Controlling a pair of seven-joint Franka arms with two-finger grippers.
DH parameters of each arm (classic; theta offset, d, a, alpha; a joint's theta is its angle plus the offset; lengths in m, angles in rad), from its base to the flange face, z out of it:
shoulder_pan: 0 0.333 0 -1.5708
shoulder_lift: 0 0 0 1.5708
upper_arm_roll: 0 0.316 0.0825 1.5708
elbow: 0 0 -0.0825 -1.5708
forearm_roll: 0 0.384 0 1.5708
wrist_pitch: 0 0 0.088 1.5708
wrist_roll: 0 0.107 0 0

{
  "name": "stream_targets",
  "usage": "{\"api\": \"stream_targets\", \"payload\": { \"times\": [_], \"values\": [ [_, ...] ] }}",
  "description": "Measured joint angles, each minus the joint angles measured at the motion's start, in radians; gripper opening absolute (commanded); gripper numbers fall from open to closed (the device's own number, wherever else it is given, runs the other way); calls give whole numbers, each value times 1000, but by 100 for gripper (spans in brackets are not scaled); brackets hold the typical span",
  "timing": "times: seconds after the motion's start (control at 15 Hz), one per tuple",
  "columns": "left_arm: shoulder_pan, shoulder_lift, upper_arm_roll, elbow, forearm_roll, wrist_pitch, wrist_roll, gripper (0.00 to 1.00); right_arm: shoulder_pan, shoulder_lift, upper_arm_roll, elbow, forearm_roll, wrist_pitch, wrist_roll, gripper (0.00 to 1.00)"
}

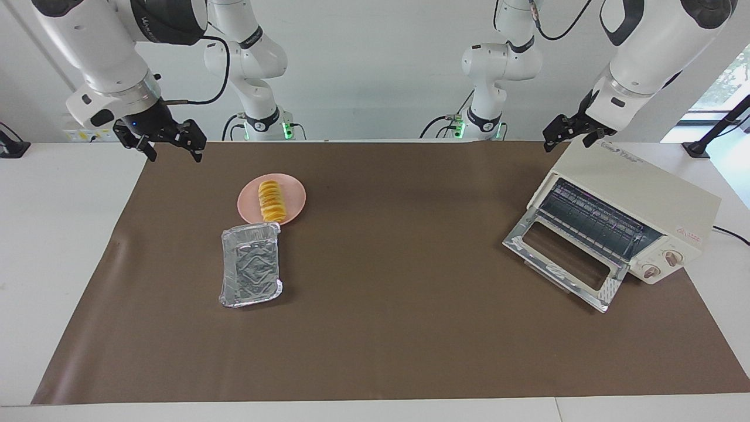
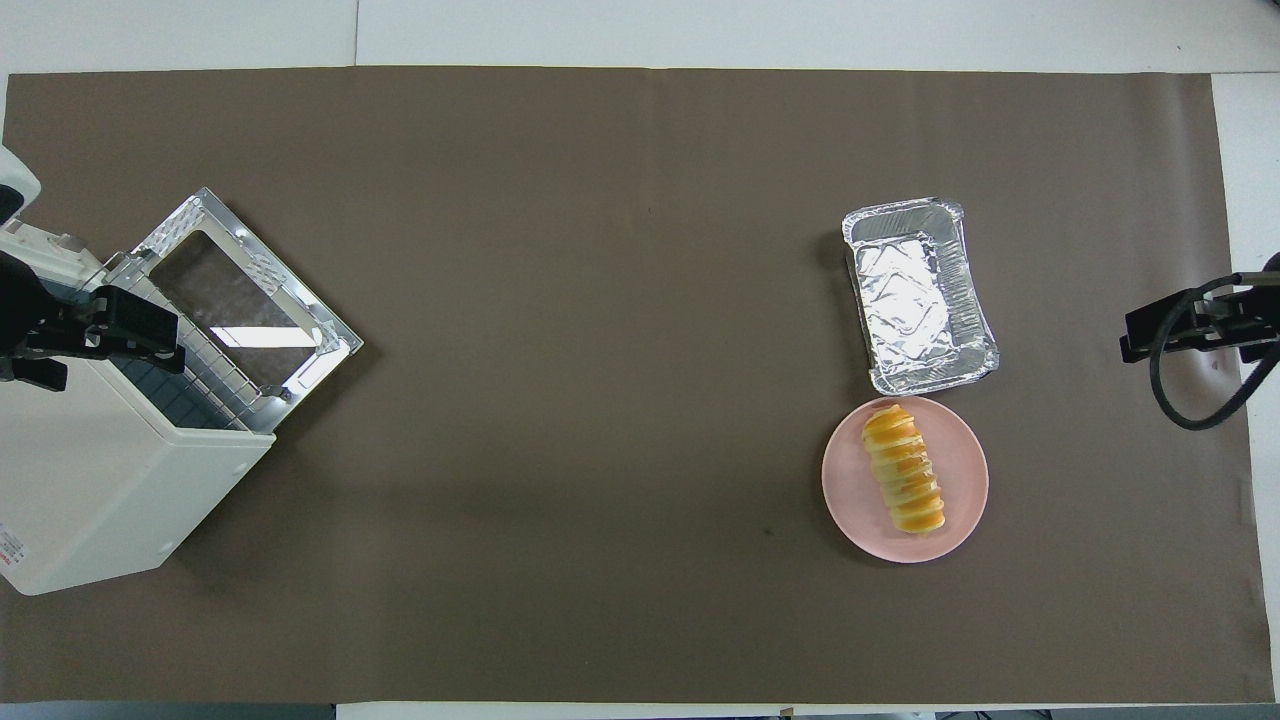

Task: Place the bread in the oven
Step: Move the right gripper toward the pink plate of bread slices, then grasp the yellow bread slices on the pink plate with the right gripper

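Note:
The bread [image 1: 272, 201] [image 2: 903, 470], a ridged golden loaf, lies on a round pink plate [image 1: 296, 196] [image 2: 960, 470] toward the right arm's end of the table. The cream oven [image 1: 638, 187] [image 2: 90, 480] stands at the left arm's end, its glass door [image 1: 562, 258] [image 2: 250, 290] dropped open and the wire rack showing. My right gripper [image 1: 174, 153] [image 2: 1150, 335] hangs open and empty over the mat's edge, apart from the plate. Over the oven's top hovers my left gripper [image 1: 565, 138] [image 2: 100, 345], open and holding nothing.
A silver foil tray [image 1: 251, 266] [image 2: 915, 295] lies empty beside the plate, farther from the robots and touching its rim. A brown mat [image 1: 398, 328] covers most of the white table. A cable runs from the oven off the table's end.

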State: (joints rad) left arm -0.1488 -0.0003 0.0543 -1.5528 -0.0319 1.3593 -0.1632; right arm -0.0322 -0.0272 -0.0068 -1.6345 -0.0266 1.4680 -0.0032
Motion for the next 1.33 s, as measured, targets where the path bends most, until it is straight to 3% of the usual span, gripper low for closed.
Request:
{"api": "stream_targets", "payload": {
  "times": [0.73,1.33],
  "values": [
    [0,0,0,0,0,0,0,100,4,-6,16,-33,1,47,0,100],
    [0,0,0,0,0,0,0,100,74,-97,30,-379,39,223,0,100]
  ]
}}
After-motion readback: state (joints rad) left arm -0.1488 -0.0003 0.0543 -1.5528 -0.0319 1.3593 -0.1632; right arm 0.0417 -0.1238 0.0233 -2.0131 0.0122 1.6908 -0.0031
